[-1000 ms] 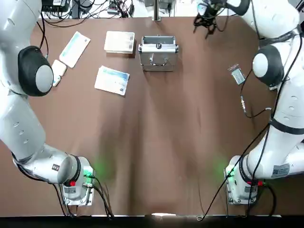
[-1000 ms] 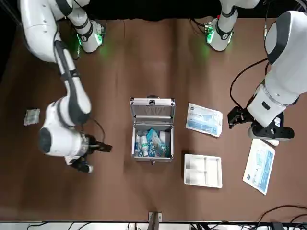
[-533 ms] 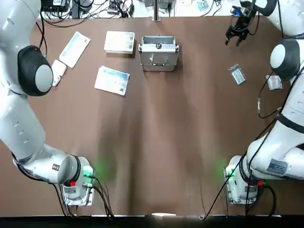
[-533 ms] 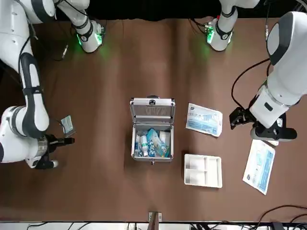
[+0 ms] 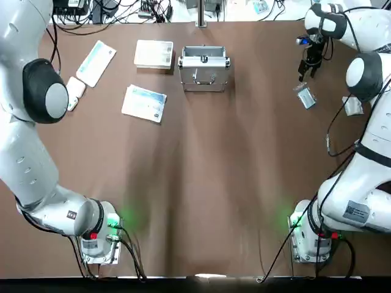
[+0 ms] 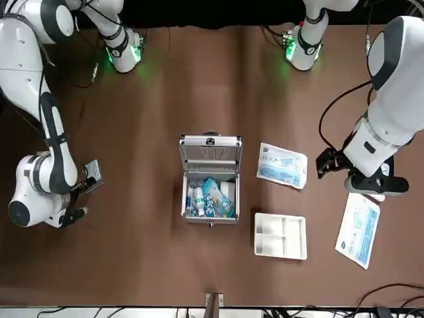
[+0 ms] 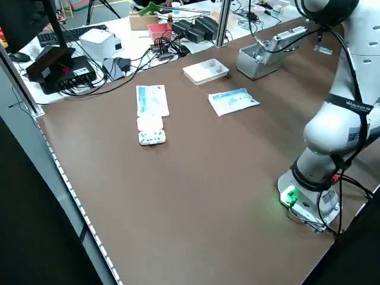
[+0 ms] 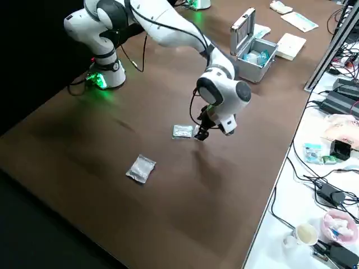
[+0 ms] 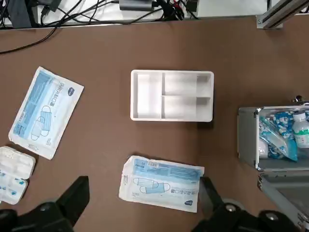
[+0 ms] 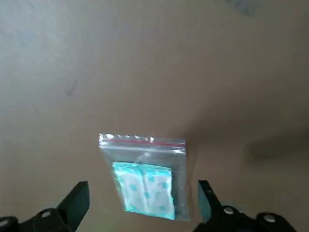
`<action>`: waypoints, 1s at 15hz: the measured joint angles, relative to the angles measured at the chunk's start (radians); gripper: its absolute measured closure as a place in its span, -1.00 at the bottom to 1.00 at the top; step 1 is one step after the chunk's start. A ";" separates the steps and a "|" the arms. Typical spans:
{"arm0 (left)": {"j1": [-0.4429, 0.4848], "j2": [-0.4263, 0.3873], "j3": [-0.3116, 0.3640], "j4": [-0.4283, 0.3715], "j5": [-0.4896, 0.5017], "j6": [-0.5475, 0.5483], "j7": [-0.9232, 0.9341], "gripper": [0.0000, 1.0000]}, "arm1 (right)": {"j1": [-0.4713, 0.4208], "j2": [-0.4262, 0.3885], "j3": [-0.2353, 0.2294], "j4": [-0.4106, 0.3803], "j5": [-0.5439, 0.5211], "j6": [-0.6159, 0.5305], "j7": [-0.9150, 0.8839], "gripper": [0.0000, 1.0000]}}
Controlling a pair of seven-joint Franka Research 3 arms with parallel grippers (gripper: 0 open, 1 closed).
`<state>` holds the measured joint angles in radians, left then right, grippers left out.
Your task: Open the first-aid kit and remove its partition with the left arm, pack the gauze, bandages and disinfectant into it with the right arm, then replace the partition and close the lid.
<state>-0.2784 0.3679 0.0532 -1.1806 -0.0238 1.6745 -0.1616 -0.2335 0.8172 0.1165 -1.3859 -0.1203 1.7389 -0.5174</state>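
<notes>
Clear bag (image 10: 143,174) lies flat on the table (image 5: 244,152), far right, right pincer (image 10: 140,212) wide just above. Descend squarely, straddle it, then pinch. Case (image 6: 210,189) sits open mid-table; left pincer (image 9: 140,212) wide, idle.

Readable text: none.
Printed packets (image 9: 161,183): blue print, too small to read.
Arm label (image 7: 355,107): lettering too small to read.
</notes>
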 joint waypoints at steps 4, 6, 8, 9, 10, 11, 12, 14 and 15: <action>0.001 0.000 0.000 0.000 0.000 0.000 0.000 -1.00 | -0.021 0.026 0.000 -0.004 -0.012 0.003 -0.030 -0.98; 0.001 0.000 0.001 0.000 0.000 0.000 0.000 -1.00 | -0.022 0.039 0.000 -0.014 -0.021 0.009 -0.030 -0.98; 0.001 0.000 0.001 0.000 0.000 0.000 0.000 -1.00 | -0.022 0.049 0.001 -0.021 -0.021 0.014 -0.029 -0.98; 0.001 0.000 0.001 0.000 0.000 0.000 0.000 -1.00 | -0.022 0.050 0.001 -0.021 -0.021 0.014 -0.027 -0.98; 0.001 0.000 0.001 0.000 0.000 0.000 0.000 -1.00 | -0.022 0.050 0.001 -0.022 -0.020 0.015 -0.026 -0.97; 0.001 0.000 0.001 0.000 0.000 0.000 0.000 -1.00 | -0.022 0.050 0.001 -0.022 -0.020 0.018 -0.024 -0.97; 0.000 0.000 0.000 0.000 0.000 0.000 0.000 -1.00 | -0.024 0.051 0.001 -0.025 -0.020 0.022 -0.022 -0.94; 0.000 0.001 0.000 -0.001 0.000 0.000 0.000 -1.00 | -0.026 0.051 -0.001 -0.031 -0.018 0.043 -0.006 -0.79; 0.000 0.001 0.000 -0.001 0.000 0.000 0.000 -1.00 | -0.028 0.051 -0.001 -0.037 -0.018 0.050 0.000 -0.77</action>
<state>-0.2785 0.3689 0.0530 -1.1816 -0.0238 1.6745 -0.1616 -0.2611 0.8679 0.1157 -1.4230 -0.1380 1.7893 -0.5179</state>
